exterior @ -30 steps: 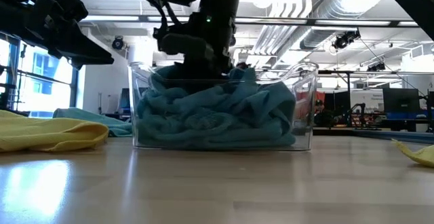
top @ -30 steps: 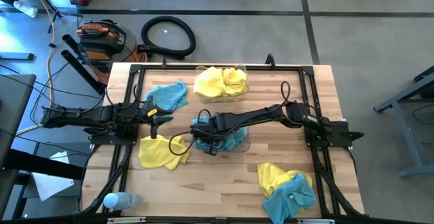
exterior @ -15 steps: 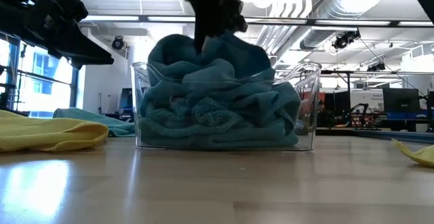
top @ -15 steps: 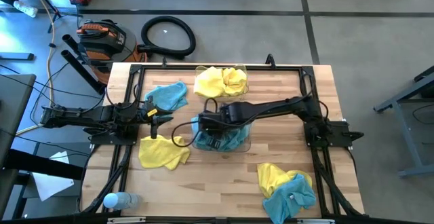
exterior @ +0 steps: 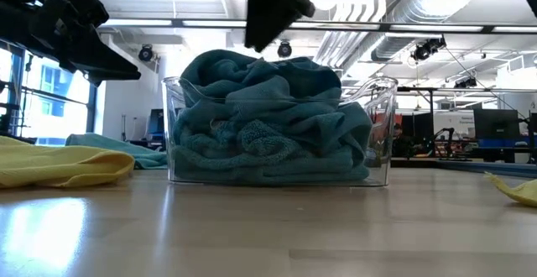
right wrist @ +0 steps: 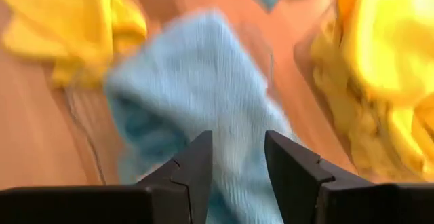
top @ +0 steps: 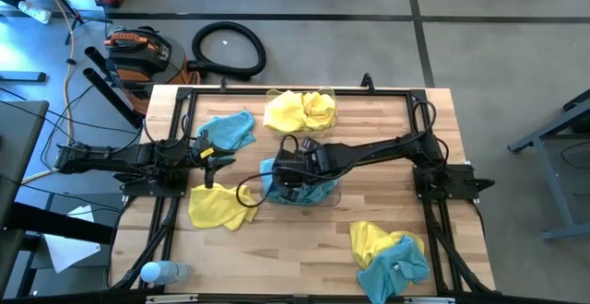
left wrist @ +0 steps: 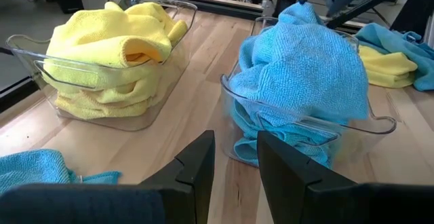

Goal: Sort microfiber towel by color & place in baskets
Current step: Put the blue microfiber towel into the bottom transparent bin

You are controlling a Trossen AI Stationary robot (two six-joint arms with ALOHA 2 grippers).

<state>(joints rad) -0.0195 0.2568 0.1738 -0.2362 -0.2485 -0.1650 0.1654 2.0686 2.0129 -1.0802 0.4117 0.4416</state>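
Your right gripper hangs above the near basket, the one at the table's middle, and its fingers are spread with nothing between them. Below it the blue towels are heaped above the rim of that clear bin; you can see the same mound from the left wrist view, spilling over the wall. The second basket sits at the far edge of the table, just beyond the first, packed with yellow towels.

Your left gripper waits at the table's left side, fingers parted and empty, pointed toward the two bins.

Loose cloths are still out on the wood. A blue towel lies at the far left, near the yellow basket. A yellow towel lies on the near left, just beside the blue basket. At the near right corner a yellow towel and a blue towel lie bunched together, touching, well apart from both baskets.
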